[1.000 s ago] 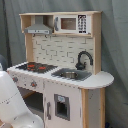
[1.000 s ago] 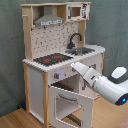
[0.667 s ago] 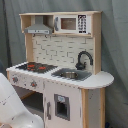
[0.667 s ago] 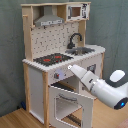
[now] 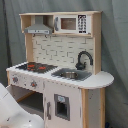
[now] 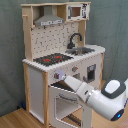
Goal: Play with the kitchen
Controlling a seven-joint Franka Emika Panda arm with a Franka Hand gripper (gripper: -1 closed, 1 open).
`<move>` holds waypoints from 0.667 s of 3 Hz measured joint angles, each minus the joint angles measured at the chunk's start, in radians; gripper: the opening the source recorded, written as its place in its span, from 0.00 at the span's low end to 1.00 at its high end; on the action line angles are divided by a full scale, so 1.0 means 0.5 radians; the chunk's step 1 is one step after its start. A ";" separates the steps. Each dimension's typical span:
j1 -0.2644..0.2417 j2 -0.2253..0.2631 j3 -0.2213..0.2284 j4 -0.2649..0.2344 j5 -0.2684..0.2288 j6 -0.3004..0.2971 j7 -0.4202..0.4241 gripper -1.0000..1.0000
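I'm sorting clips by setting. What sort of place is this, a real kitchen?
Probably a lab or studio corner, not a real kitchen. The kitchen is a wooden toy with a small faucet, a grey curtain hangs behind it, and a white robot arm reaches toward its front.

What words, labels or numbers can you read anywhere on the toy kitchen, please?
None can be read.
The small white microwave on the tall light-wood and white toy play kitchen has a dark keypad panel; its light marks are too blurred to read.
The grey knobs show no legible markings.
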 joint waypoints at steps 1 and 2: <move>-0.037 -0.141 0.001 0.105 0.049 0.053 0.065 1.00; -0.071 -0.295 0.003 0.205 0.121 0.082 0.209 1.00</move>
